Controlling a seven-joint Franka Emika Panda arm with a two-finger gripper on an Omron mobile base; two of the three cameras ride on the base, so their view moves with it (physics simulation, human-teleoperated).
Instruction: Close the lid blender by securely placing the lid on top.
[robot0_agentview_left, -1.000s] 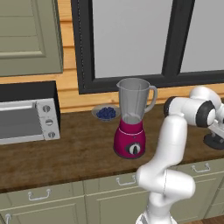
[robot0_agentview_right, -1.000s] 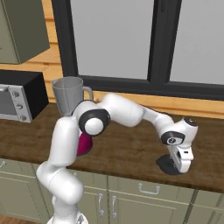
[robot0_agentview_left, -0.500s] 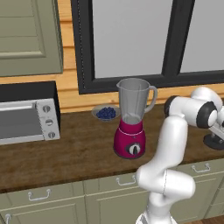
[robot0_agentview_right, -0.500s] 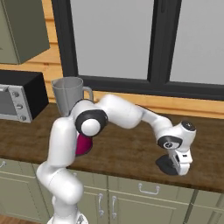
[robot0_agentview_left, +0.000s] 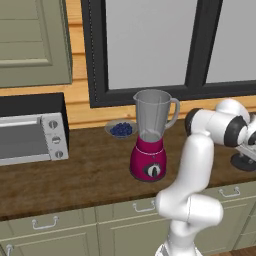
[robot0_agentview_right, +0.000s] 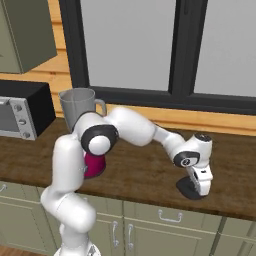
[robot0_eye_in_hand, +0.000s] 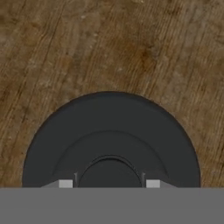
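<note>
Lid (robot0_eye_in_hand: 111, 140) pickup was judged under way on the counter (robot0_agentview_right: 145, 175), fingers (robot0_eye_in_hand: 65, 183) spread narrowly around its knob; closing was needed next.

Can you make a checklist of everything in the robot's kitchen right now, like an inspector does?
Surface: brown wooden counter, with pale green cupboards below.
Blender: the blender stands upright on the counter; its clear jar is open on top, no cap on it.
Lid: the black round lid lies flat on the counter, far to the right of the blender.
Clutter: bowl of blueberries behind the blender; silver toaster oven at the left.
Claw: the claw is right down at the lid, fingers either side of its centre knob; cannot tell if they squeeze it.
Cables: nothing seen.
Surroundings: dark-framed window, wood wall, upper cupboard.
</note>
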